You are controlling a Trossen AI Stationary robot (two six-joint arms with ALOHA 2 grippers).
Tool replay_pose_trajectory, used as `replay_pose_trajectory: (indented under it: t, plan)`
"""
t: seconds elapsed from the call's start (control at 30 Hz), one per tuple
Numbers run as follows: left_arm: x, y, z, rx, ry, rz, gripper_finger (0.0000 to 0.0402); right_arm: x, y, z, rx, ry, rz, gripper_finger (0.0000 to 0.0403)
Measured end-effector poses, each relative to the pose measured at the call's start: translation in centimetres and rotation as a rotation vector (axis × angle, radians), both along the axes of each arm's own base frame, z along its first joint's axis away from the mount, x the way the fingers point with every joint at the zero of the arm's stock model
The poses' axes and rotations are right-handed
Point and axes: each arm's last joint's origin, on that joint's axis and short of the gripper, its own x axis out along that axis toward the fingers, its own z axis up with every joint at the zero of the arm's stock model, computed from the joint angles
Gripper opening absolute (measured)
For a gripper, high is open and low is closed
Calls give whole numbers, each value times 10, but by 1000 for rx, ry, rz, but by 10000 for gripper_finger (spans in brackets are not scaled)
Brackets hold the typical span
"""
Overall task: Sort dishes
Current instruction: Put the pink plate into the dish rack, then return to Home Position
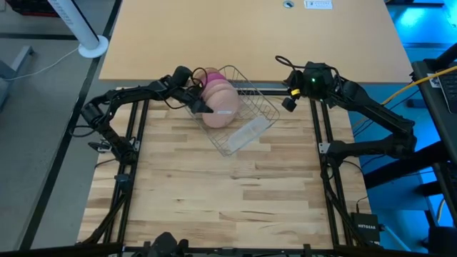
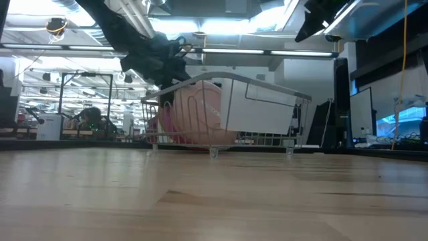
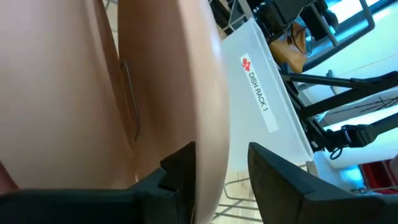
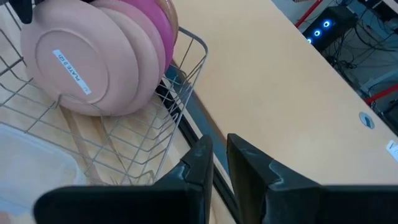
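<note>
Pale wood worktop [image 1: 214, 193], far edge: wire rack [image 1: 246, 118] with plates [image 1: 218, 96]; left tool [image 1: 202, 107] closing astride the pale pink plate [image 1: 220, 114]; right tool [image 1: 288, 103] clenched, empty; workshop behind.

Open wood in front, crowded rack behind

The wire dish rack [image 1: 239, 114] (at least four plates [image 1: 218, 100] upright inside) blocks the table's [image 1: 228, 200] far edge; nearer boards lie bare.

Overall light: bright, even, from overhead.
Low view source: ceiling strip lights [image 2: 221, 27] glare white; arms read as dark silhouettes.
Right side: blue glow from screens [image 1: 428, 21].
Shadows: soft, faint on the tabletop [image 1: 214, 193].
Focus: near tabletop in low view blurred; left wrist view's close plate [image 3: 93, 93] soft.
</note>
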Motion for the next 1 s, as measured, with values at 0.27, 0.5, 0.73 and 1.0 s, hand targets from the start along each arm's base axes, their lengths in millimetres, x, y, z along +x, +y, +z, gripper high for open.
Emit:
replay_pose_trajectory:
  t: [0.27,0.5,0.73,1.0]
  plan:
    - [-4,-3,16,71,-39,13,113,-1,1,-2,15,17,-1,53]
    - [-9,-3,33,339,55,217,97,-1,1,-2,15,18,-1,53]
    - [6,-21,32,441,115,204,92,-1,1,-2,13,16,-1,53]
    - [-5,-42,78,590,-34,230,92,0,1,1,2,-14,7,53]
